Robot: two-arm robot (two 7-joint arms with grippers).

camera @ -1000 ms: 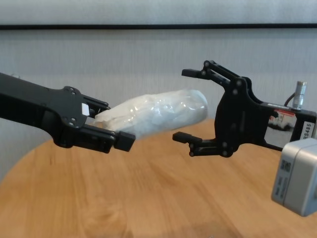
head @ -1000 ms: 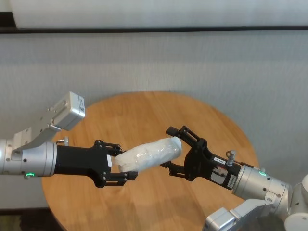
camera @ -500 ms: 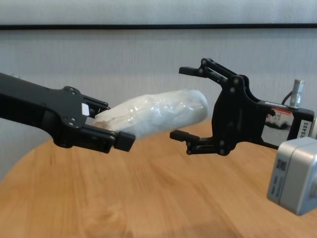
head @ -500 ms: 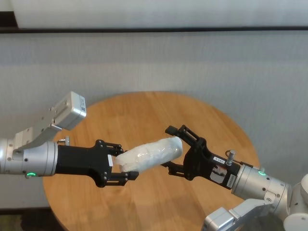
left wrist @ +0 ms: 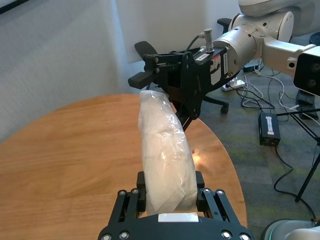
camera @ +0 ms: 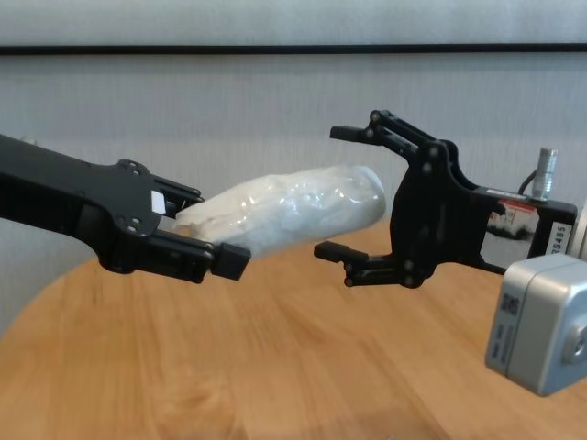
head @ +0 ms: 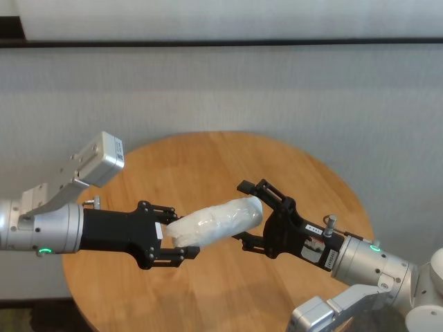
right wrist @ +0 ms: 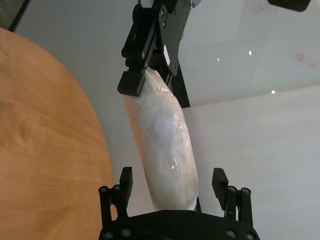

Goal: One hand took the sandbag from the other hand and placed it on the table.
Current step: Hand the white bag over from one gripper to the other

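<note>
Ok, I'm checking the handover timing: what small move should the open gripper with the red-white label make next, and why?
Probably ease the right gripper a little further over the soft white plastic-wrapped sandbag, then close. Its jaws stand open around the bag's rounded end without gripping it, while the left gripper is shut on the pinched end, holding the bag above the round wooden table.

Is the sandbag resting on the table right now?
No, the sandbag hangs in the air above the table, pinched at one end by the left gripper.
</note>
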